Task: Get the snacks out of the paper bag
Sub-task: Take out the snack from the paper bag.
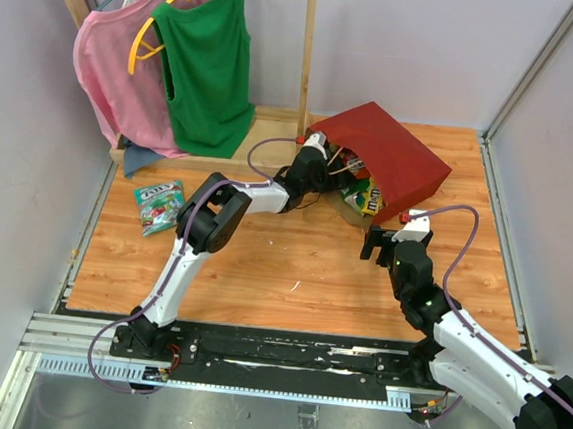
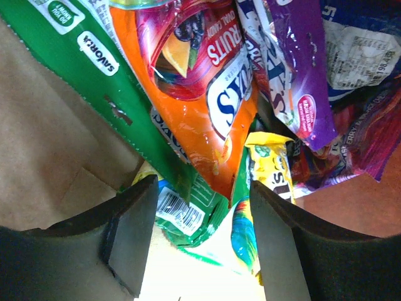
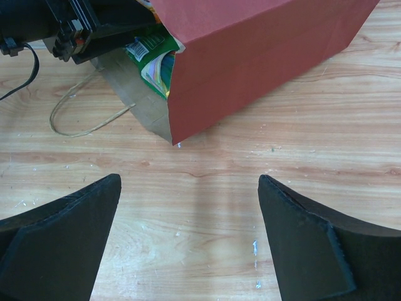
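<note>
Outside, one green packet (image 1: 158, 206); left gripper (image 2: 199, 216) gapes among snacks (image 2: 207, 94) in paper bag (image 1: 397, 156); right gripper (image 3: 188, 210) gapes empty.

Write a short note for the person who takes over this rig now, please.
Left gripper: open, inside the mouth of the paper bag, fingers either side of the end of the orange packet, not closed on it.
Right gripper: open, empty, above the table beside the bag.
Done: one green packet lies out on the table.
Left to do: the orange packet, purple packet, yellow packet and more are inside the bag.
</note>
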